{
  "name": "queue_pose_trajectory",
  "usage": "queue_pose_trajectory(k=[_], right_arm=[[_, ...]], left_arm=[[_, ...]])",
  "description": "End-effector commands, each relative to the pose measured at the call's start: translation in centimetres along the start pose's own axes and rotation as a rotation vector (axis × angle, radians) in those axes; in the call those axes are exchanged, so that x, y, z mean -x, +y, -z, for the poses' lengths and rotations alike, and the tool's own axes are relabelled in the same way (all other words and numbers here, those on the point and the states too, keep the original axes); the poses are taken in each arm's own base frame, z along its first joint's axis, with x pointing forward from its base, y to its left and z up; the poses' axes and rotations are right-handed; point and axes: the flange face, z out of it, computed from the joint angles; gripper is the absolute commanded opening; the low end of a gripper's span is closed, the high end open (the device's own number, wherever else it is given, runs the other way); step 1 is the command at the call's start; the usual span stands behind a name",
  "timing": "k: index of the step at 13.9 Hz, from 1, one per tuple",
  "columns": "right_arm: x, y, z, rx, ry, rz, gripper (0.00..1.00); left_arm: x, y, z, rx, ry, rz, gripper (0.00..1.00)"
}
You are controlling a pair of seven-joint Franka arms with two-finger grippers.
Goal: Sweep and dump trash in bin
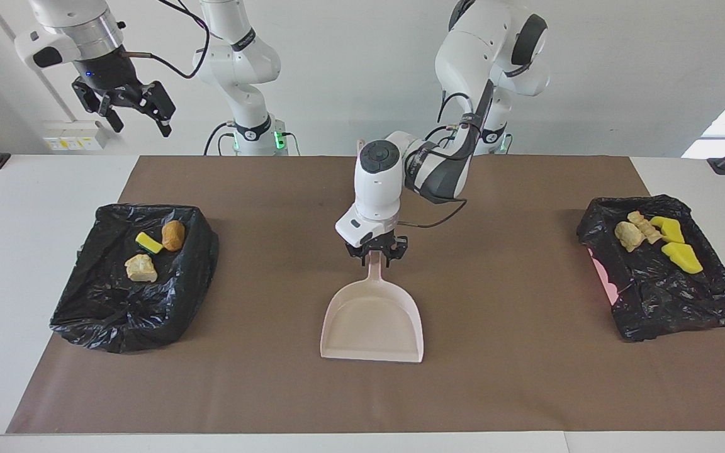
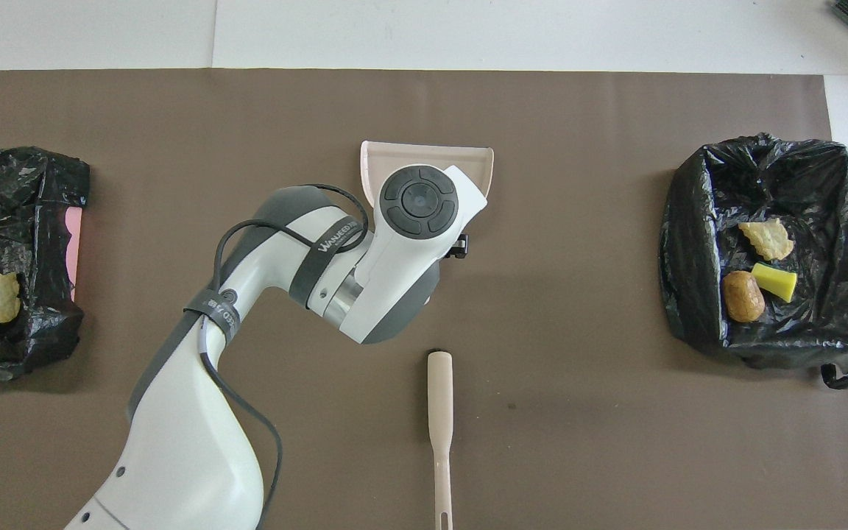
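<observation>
The pale pink dustpan [image 1: 372, 321] lies flat on the brown mat with nothing in it, and in the overhead view only the dustpan's front [image 2: 428, 153] shows past the left arm. My left gripper [image 1: 376, 255] is down at its handle, jaws open on either side of it. My right gripper [image 1: 124, 106] waits open and holding nothing, high over the right arm's end. All the trash in view lies in two black-bagged bins: a yellow sponge chunk [image 1: 148, 242], a brown lump [image 1: 173, 234] and a tan lump [image 1: 141, 268] in one bin [image 1: 117, 314], several scraps [image 1: 655, 233] in the other bin [image 1: 671, 302].
A pale brush [image 2: 440, 412] lies on the mat nearer the robots than the dustpan. The bins stand at the two ends of the mat [image 2: 586, 221]: one bin [image 2: 696, 221] at the right arm's end and the other bin [image 2: 19, 177] at the left arm's end.
</observation>
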Motion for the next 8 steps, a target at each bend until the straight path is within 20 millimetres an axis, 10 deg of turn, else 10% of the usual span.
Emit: queue_pose_trajectory(k=[1,8], right_arm=[[-0.2,0.2,0.4,-0.006,0.005,0.020,1.00],[-0.3,-0.9,-0.5,0.005,0.027,0.038,1.00]], left_arm=[[2.6,-6.0,5.4,-0.022,-0.008,0.036,1.00],[1.5,-24.8,14.8,-0.036,0.007,-0.166,1.00]])
